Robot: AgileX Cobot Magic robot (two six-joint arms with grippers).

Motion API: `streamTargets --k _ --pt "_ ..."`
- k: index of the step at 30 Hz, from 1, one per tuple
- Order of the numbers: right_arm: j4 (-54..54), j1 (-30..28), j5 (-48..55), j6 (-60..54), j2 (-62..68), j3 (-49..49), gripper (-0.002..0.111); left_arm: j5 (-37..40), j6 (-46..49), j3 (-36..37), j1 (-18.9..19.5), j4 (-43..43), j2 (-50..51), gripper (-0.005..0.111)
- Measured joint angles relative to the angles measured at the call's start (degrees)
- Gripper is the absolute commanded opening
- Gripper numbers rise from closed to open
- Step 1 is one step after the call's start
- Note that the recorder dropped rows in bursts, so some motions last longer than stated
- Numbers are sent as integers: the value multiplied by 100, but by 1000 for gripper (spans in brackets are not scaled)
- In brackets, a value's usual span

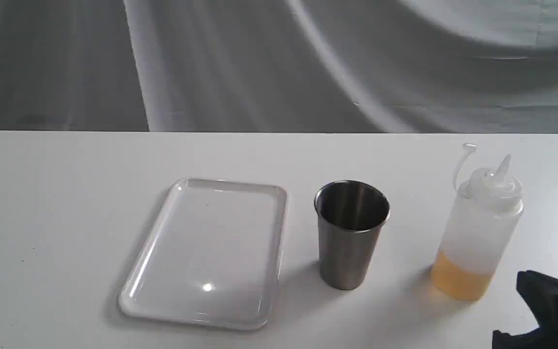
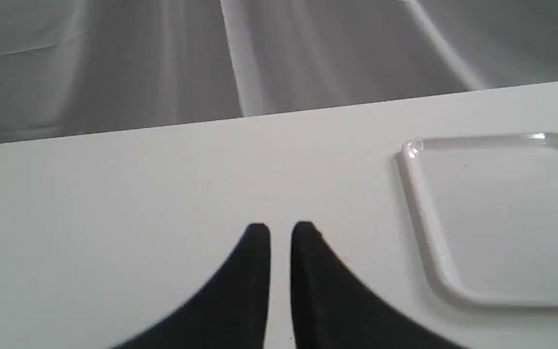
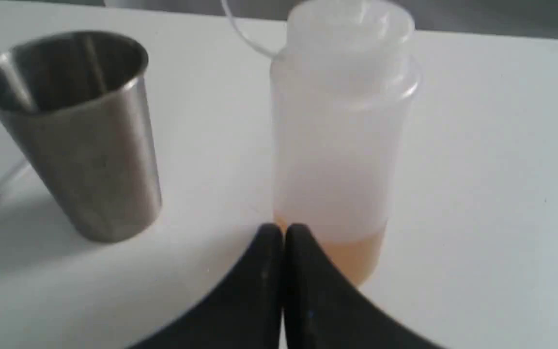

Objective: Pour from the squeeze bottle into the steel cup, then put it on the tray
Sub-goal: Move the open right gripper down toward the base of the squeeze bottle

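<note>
The squeeze bottle (image 1: 477, 228) stands upright at the right of the table with amber liquid in its bottom and its tethered cap off the nozzle. The steel cup (image 1: 351, 232) stands upright to its left, and the white tray (image 1: 206, 242) lies left of the cup with nothing on it. My right gripper (image 1: 523, 283) is low at the front right, just short of the bottle. In the right wrist view the right gripper (image 3: 283, 227) is shut and empty in front of the bottle (image 3: 337, 145), with the cup (image 3: 90, 145) beside it. My left gripper (image 2: 280, 228) hovers over bare table beside the tray (image 2: 424, 223), its tips a narrow slit apart, holding nothing.
The white table (image 1: 66, 194) ends at a straight far edge against a grey draped cloth backdrop (image 1: 259, 63). Bare tabletop lies left of the tray and between the three objects.
</note>
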Motion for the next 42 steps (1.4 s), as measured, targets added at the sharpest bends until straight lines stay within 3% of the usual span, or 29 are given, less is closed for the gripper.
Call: streamTargets --k 14,39,42 --pt "-606 0 -290 963 377 34 0 0 0 0 0 0 0 8" --pt "-631 0 -734 1270 377 420 0 0 0 0 0 0 0 8" --pt "-611 0 -707 1312 377 420 7 0 0 0 0 0 0 8"
